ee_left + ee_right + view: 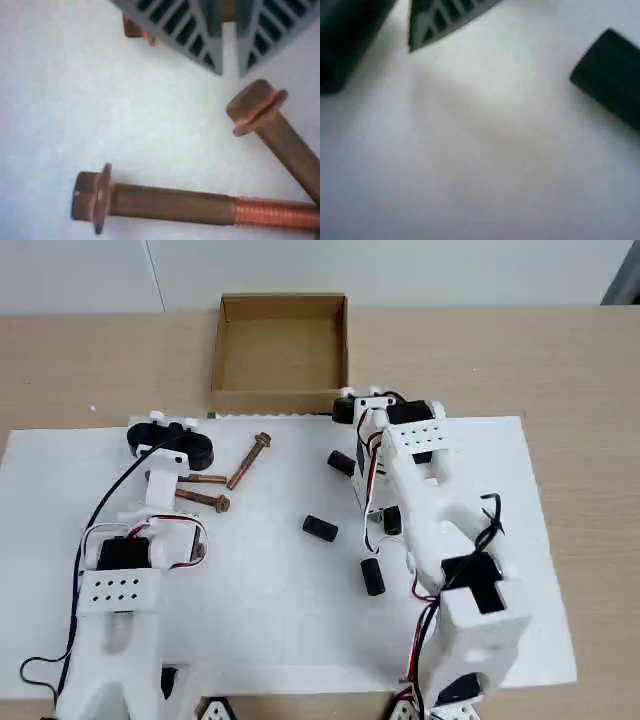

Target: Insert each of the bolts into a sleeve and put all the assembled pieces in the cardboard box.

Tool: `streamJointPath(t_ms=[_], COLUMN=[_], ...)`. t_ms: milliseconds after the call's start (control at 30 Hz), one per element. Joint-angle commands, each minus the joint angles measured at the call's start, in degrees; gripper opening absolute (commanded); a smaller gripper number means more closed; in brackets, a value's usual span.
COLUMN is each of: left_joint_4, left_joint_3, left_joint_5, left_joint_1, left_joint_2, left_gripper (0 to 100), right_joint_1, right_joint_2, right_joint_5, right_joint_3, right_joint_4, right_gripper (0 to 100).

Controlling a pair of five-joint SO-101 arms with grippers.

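Note:
Four copper bolts lie on the white sheet at the left: one slanted (pixel 250 460), two nearly level (pixel 203 479) (pixel 205 502), one mostly hidden. My left gripper (pixel 162 468) (pixel 230 70) hangs low over them, jaws shut to a thin slit. A bolt (pixel 135 27) runs under its fingers (pixel 175 25), and two more lie beyond (pixel 165 204) (pixel 280 135). Several black sleeves lie mid-sheet (pixel 342 462) (pixel 320 528) (pixel 372 576) (pixel 392 520). My right gripper (pixel 365 450) (pixel 435 20) is low beside one sleeve (pixel 345 40), with another (pixel 610 75) farther off. The cardboard box (pixel 230 345) stands open behind the sheet.
The white sheet (pixel 270 620) covers most of the wooden table (pixel 80 350). Both arm bases stand along the near edge, with cables trailing off them. Bare sheet lies between the two arms and toward the front.

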Motion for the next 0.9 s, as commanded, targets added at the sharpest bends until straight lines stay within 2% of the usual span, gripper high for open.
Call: streamJointPath(t_ms=[0,100,233,500,700,867], left_joint_4=[-1.2,-1.9,-4.2,-3.4,6.2,10.7], left_joint_3=[-0.4,-0.2,1.8,1.6,-7.4,-15.3], left_joint_5=[-0.3,-0.3,-0.3,0.0,1.1,2.2], left_joint_1=[0.3,0.3,0.3,0.3,0.0,0.4], left_joint_2=[0.0,0.0,0.0,-0.4,0.0,0.2], left_gripper=[1,1,1,1,1,1], right_joint_1=[-0.1,0.0,0.0,-0.1,-0.1,0.0], right_joint_2=[1.5,3.6,4.3,3.2,-6.6,-11.3], right_joint_5=[0.4,0.4,0.3,0.6,0.8,0.9], right_joint_3=[-2.5,-2.5,-2.5,-3.1,-4.9,-4.8], right_joint_4=[-0.7,-1.4,-1.4,-0.6,4.2,8.7], right_gripper=[18.6,15.9,0.2,0.6,0.6,0.6])
